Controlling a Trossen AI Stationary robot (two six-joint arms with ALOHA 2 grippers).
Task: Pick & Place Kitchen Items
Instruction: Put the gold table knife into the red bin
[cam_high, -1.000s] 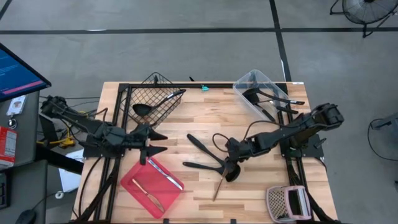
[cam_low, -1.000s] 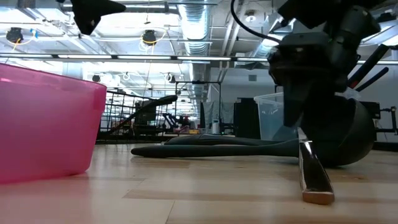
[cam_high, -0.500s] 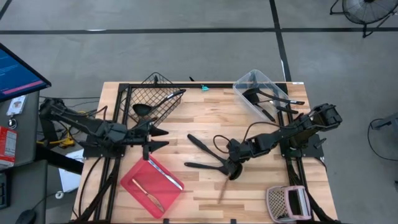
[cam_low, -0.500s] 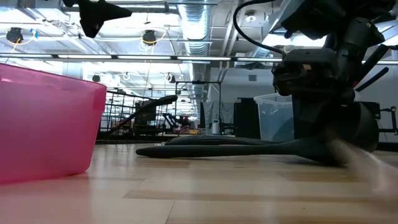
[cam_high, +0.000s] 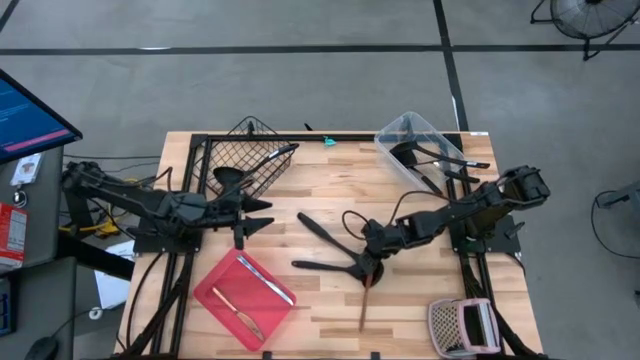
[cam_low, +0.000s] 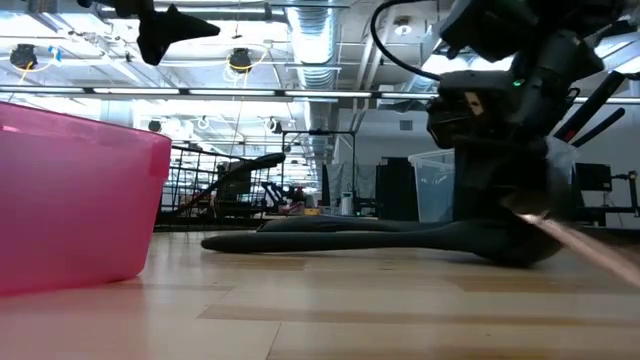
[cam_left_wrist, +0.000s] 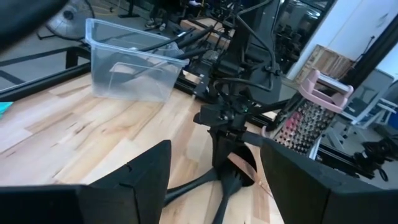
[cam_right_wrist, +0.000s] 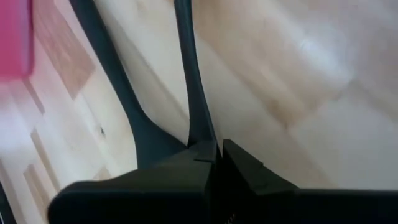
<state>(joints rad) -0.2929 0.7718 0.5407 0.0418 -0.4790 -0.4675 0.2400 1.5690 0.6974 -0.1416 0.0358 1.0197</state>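
High view: I log my right gripper (cam_high: 372, 264) at mid-table, jaws closed over two crossed black utensils (cam_high: 322, 248), a copper-coloured piece (cam_high: 365, 305) just beside them. My left gripper (cam_high: 250, 218) waits wide near the wire basket (cam_high: 245, 160).

Low view: long black handle (cam_low: 330, 238) flat on wood beside the pink tray (cam_low: 75, 200).

Right wrist view: fingers pinched together against one handle (cam_right_wrist: 189, 81).

Bare wood between red tray (cam_high: 243, 299) and crossed black utensils (cam_high: 330, 250) — seemingly passable.

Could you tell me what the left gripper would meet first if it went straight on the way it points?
Probably the right gripper, which its wrist view shows dead ahead between the open left gripper's fingers, though depth is unclear.
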